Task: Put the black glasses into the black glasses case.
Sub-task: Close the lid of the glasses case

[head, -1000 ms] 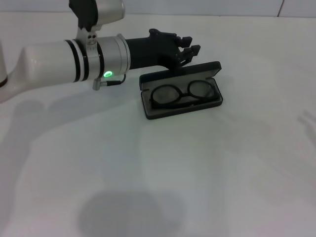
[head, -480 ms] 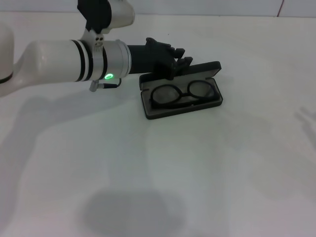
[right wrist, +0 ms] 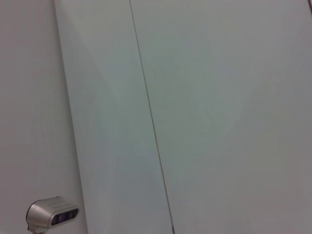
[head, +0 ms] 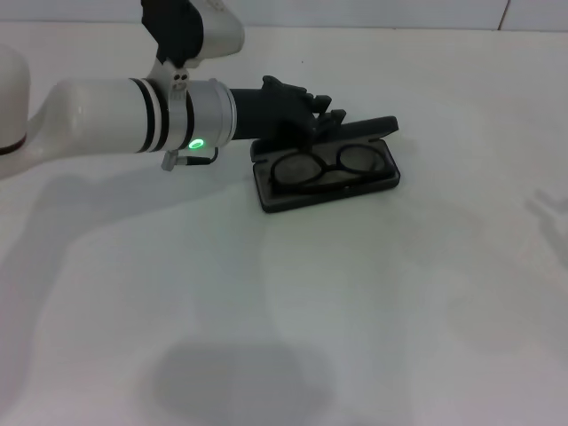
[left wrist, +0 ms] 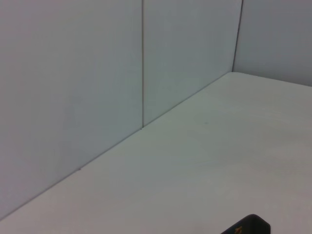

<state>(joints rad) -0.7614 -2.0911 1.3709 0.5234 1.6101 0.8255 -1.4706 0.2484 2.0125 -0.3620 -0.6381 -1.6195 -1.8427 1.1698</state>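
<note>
The black glasses [head: 327, 167] lie folded inside the black glasses case [head: 293, 197], which sits on the white table at centre back. The case lid [head: 373, 127] stands part-way up along the far side, leaning low over the glasses. My left gripper [head: 327, 110] reaches in from the left and sits against the lid's left end, behind the case. A black corner of the lid with orange lettering shows in the left wrist view [left wrist: 249, 225]. My right gripper is out of view.
The white table [head: 355, 311] spreads wide around the case, with my arm's shadow at the front left. A pale panelled wall [left wrist: 97, 73] bounds the far side. A small silver fitting [right wrist: 51, 212] shows in the right wrist view.
My left gripper has drawn back to the left and lower, onto the lid. The lid has tipped further down over the glasses. The glasses have not moved.
</note>
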